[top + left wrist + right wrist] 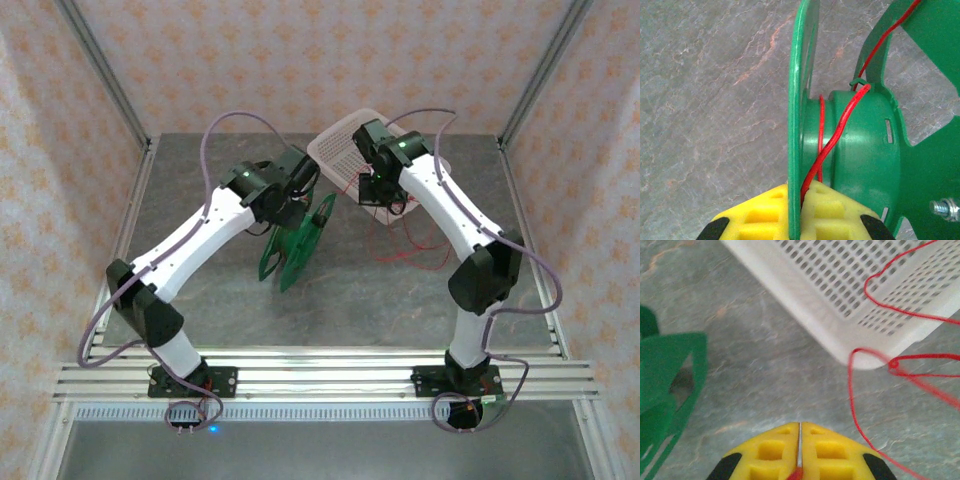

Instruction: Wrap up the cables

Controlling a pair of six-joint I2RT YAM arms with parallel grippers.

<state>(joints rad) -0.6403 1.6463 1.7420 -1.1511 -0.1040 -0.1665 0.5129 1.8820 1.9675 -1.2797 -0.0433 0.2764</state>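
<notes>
Strands of thin red wire (821, 135) cross the hub of the green plastic spool (865, 150) — one turn wound round it, another slanting down to the lower edge of the left wrist view. More of it lies in loose loops on the grey stone-patterned tabletop (380, 300), right of centre in the overhead view, below the white perforated plastic basket (805, 285); one loop crosses the basket's corner. The spool's outer flange is cut off at the right edge, and the right wrist camera renders the spool as a green blur at left. Left gripper (796, 212), its arm bent toward centre, is clamped on the spool's near flange, with wire running into the same gap. Right gripper (799, 452), beside the basket, has its yellow pads pressed together — red wire pinched at the seam.
</notes>
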